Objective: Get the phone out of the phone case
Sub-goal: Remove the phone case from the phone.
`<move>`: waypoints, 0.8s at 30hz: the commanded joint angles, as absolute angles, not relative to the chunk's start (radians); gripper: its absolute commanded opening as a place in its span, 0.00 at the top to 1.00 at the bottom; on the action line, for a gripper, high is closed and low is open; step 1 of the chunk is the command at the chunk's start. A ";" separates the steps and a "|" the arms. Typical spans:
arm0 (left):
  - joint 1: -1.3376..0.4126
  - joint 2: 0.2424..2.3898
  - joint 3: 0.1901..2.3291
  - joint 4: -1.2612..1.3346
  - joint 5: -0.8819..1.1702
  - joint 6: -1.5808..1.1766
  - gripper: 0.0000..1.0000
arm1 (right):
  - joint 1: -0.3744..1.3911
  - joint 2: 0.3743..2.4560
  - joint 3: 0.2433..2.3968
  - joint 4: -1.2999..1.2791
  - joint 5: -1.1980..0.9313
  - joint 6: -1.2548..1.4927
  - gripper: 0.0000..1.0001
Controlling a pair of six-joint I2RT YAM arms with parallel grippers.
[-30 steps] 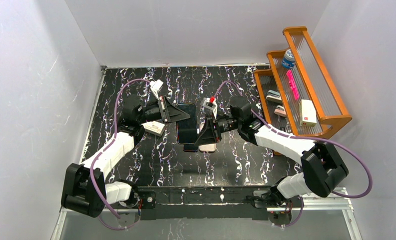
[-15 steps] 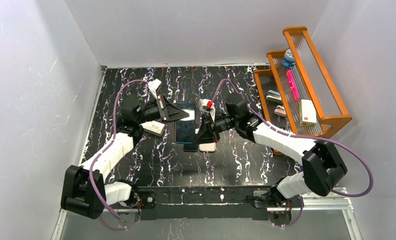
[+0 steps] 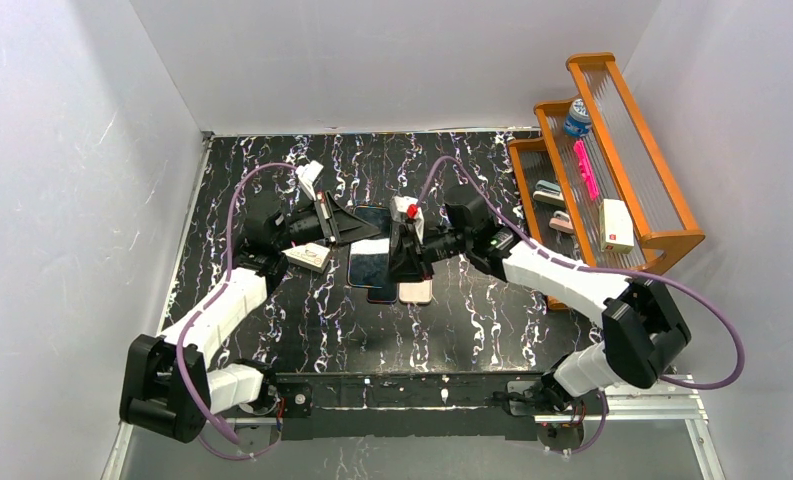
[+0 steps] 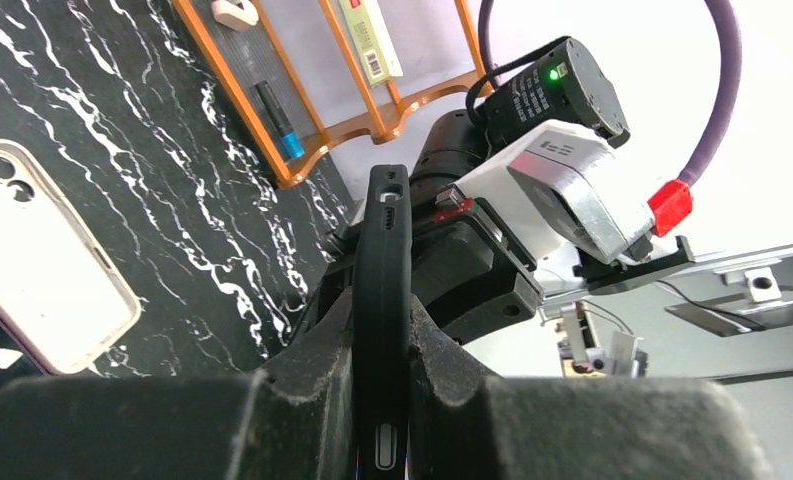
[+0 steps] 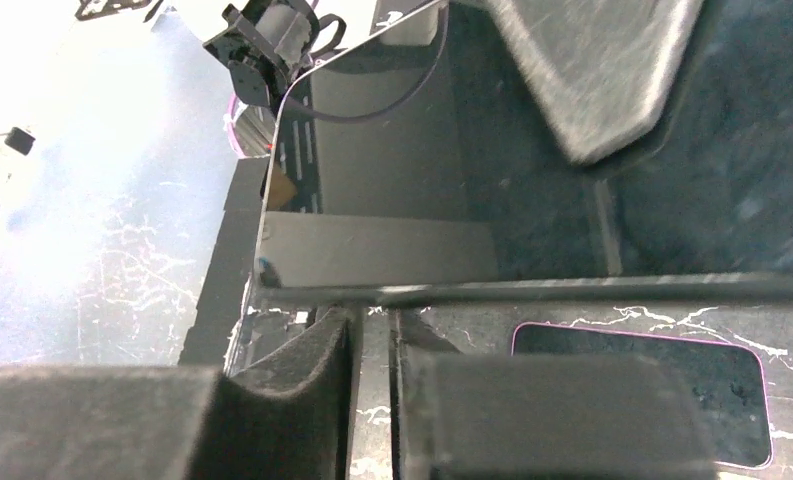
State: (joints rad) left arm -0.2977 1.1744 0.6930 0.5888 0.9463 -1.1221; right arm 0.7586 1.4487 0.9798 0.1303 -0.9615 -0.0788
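Note:
A dark phone in a black case (image 3: 370, 262) hangs tilted above the middle of the table, between both arms. My left gripper (image 3: 364, 228) is shut on its left edge. In the left wrist view the case's black rim (image 4: 384, 230) runs edge-on between my left gripper's (image 4: 382, 300) pads. My right gripper (image 3: 402, 252) is at the phone's right edge. In the right wrist view the glossy screen (image 5: 372, 170) fills the top. My right gripper (image 5: 374, 320) is almost closed, its tips against the phone's lower edge. Only table shows in the narrow gap.
A white case (image 3: 416, 291) lies camera-side up under the phone and also shows in the left wrist view (image 4: 42, 260). A dark purple-rimmed phone (image 3: 382, 296) lies beside it. A small white box (image 3: 310, 257) sits under the left arm. An orange rack (image 3: 612, 160) stands at right.
My right gripper has moved left and turned, closing in on the phone's right edge. The phone has tipped and shifted slightly left. My left gripper keeps its hold.

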 commanded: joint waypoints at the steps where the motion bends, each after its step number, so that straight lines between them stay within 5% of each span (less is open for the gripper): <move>1: -0.301 1.117 0.718 0.571 0.925 -1.000 1.00 | 0.752 1.369 0.923 0.181 -0.953 -0.009 0.68; 12: -0.302 1.058 0.713 0.584 0.873 -0.926 1.00 | 0.752 1.278 0.784 0.462 -1.016 0.309 0.24; 24: -0.309 1.028 0.714 0.629 0.868 -0.979 1.00 | 0.767 1.398 0.845 0.619 -0.981 0.503 0.27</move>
State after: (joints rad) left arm -0.3012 1.0634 0.6930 0.5514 0.8711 -0.9546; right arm 0.7559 1.3701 0.7918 0.5102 -0.9806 0.4290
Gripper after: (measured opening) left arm 0.134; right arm 0.747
